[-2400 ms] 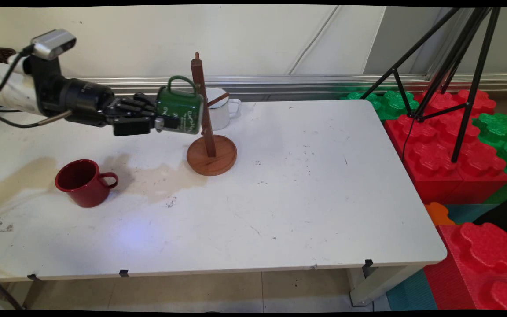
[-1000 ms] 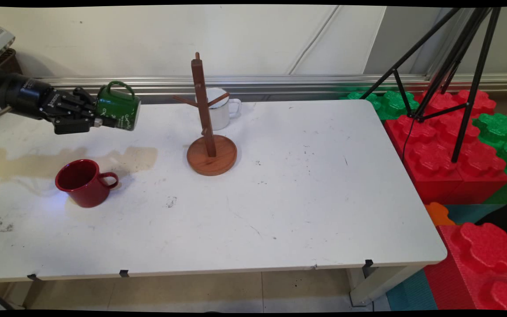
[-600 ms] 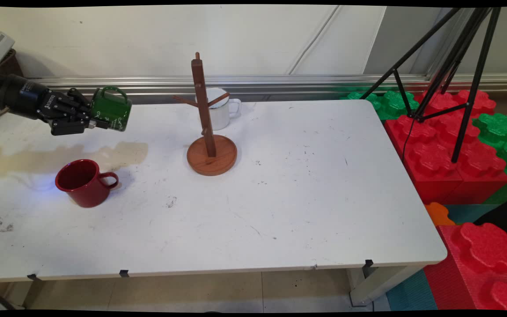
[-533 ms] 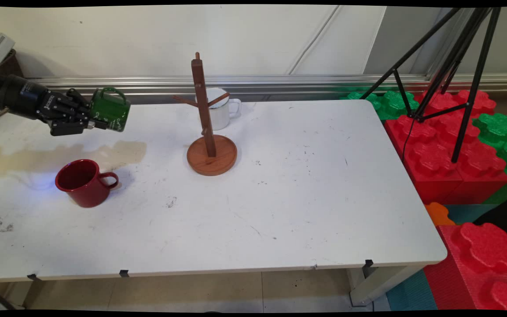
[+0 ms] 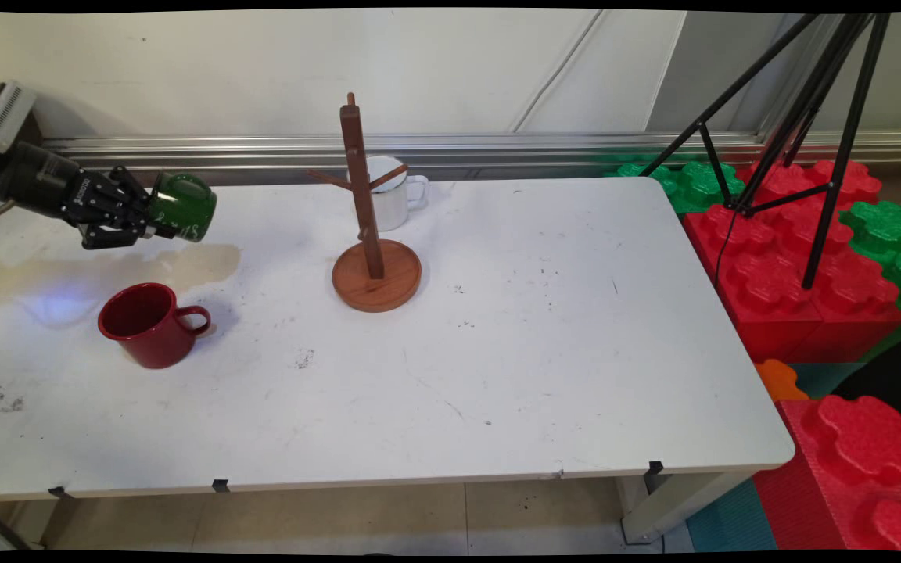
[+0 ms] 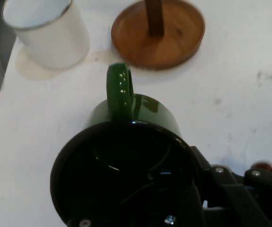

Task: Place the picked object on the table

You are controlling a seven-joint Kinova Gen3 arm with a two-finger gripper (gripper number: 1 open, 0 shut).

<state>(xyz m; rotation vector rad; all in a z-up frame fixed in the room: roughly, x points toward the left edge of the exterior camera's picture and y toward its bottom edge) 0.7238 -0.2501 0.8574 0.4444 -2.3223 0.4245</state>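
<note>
- My claw (image 5: 159, 227) is clamped on the green mug (image 5: 184, 207), one finger inside the rim and the other outside the wall; in the hand view I'm looking straight into its dark mouth, handle pointing away from me.
- The mug is up off the worktop (image 5: 497, 328), tipped on its side, over the far left corner.
- Big change: a couple of seconds back I had this mug pressed right up against the wooden mug tree (image 5: 364, 211); now I've pulled well away to the left, and the tree's pegs stand bare.
- In the last half second the mug has dropped a touch and rolled, its base swinging toward the camera.
- Nearest neighbour below me is the red mug (image 5: 149, 322), upright on the worktop, handle to the right, unmoved.
- Farther out, the white enamel mug (image 5: 394, 191) sits just behind the tree, also unmoved.
- Off the worktop's right edge: a black tripod (image 5: 802, 117) and red and green foam blocks (image 5: 795, 266).
</note>
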